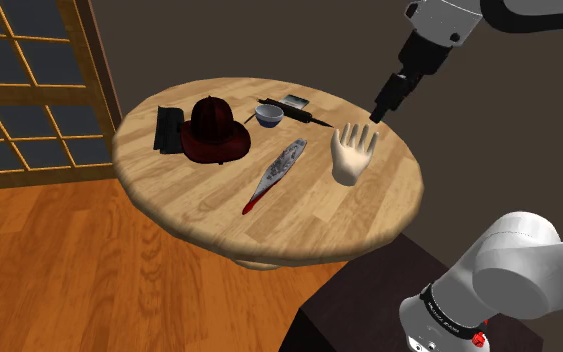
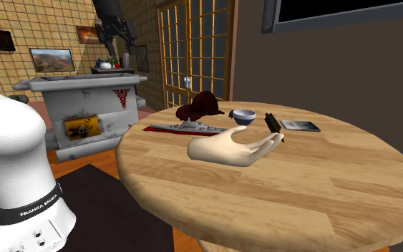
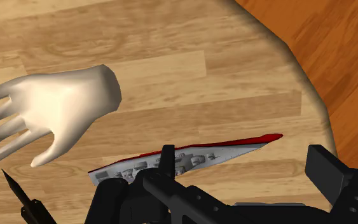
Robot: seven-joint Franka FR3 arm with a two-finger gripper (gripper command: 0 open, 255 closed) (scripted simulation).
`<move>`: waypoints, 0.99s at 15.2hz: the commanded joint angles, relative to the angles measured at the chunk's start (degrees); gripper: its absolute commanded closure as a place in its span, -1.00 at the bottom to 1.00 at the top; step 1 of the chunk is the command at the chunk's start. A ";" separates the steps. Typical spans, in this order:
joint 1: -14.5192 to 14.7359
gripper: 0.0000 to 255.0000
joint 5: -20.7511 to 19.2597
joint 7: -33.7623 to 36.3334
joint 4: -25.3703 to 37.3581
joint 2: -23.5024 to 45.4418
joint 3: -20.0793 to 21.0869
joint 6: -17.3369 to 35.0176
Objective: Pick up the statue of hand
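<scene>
The white arm point(image 1: 514, 270) stands at the near right of the shoulder view. Its forearm point(image 1: 449, 20) shows at the far right, and it slopes down toward the left. The black gripper point(image 1: 382, 108) at its end hangs in the air, tilted, pointing downward. Its two fingers point(image 3: 333, 175) stand apart.

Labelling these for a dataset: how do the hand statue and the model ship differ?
The hand statue is plain cream; the model ship is grey with a red hull. The statue is broad and splayed; the ship is long, thin and pointed. Both lie on the round wooden table.
</scene>
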 commanded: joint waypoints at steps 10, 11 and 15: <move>-3.45 -1.00 -1.66 -2.93 -3.34 10.50 -5.91 14.78; -3.78 -1.00 -1.72 -3.28 -3.37 11.95 -6.58 16.36; -4.92 -1.00 -1.56 -4.81 -2.82 18.21 -9.26 22.44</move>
